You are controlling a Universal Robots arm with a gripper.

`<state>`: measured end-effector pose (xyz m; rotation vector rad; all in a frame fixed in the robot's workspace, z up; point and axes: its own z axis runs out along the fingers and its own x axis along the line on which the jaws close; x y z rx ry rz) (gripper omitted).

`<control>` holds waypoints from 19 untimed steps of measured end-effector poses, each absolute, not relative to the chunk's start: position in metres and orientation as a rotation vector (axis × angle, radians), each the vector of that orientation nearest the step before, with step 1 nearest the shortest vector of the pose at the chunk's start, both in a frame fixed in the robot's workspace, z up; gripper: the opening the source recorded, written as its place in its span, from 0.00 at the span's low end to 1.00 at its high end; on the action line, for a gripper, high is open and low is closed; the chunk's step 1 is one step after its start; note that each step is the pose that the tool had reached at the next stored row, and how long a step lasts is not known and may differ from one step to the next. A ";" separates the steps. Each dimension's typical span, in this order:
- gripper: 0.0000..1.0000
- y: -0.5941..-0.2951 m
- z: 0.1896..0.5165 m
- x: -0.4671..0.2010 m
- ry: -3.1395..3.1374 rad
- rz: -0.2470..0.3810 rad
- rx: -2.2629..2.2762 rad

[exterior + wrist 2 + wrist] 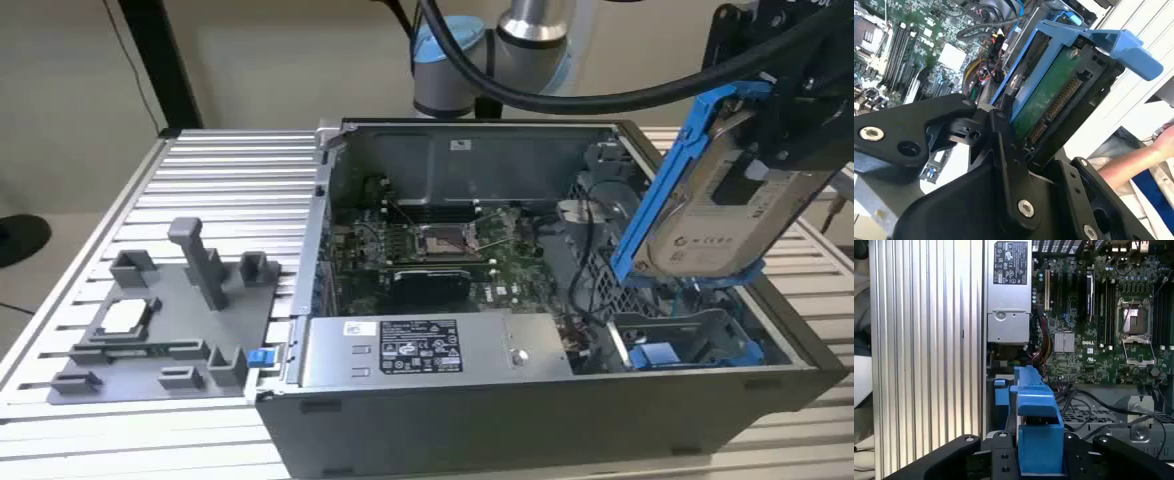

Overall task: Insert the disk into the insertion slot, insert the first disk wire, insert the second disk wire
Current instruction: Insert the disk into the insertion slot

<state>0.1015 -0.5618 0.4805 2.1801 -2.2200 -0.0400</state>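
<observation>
Arm (534, 30) high over the case (534, 410), fingers (1006, 150) tight on the tilted disk (707, 215) above the insertion slot (683, 338).

Exterior view: high, well back, takes in the whole computer case (534, 420).
First wrist view: close, straight down on motherboard (1089, 340).
Second wrist view: close, slanting along disk (1049, 100).
Shared: motherboard.

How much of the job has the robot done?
Nothing is finished yet. The gripper holds the disk in the air over the insertion slot. Left: the disk is not in, and its connector has no wires.
</observation>
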 end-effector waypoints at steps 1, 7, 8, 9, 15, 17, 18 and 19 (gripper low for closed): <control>0.00 -0.562 0.480 0.101 -2.220 -0.040 2.180; 0.00 -0.562 0.480 0.101 -2.220 -0.040 2.180; 0.00 -0.562 0.479 0.101 -2.220 -0.040 2.180; 0.00 -0.562 0.479 0.101 -2.220 -0.040 2.180; 0.00 -0.564 0.476 0.103 -2.220 -0.040 2.180; 0.00 -0.565 0.475 0.105 -2.220 -0.040 2.180; 0.00 -0.565 0.475 0.106 -2.220 -0.040 2.180; 0.00 -0.565 0.474 0.107 -2.220 -0.040 2.180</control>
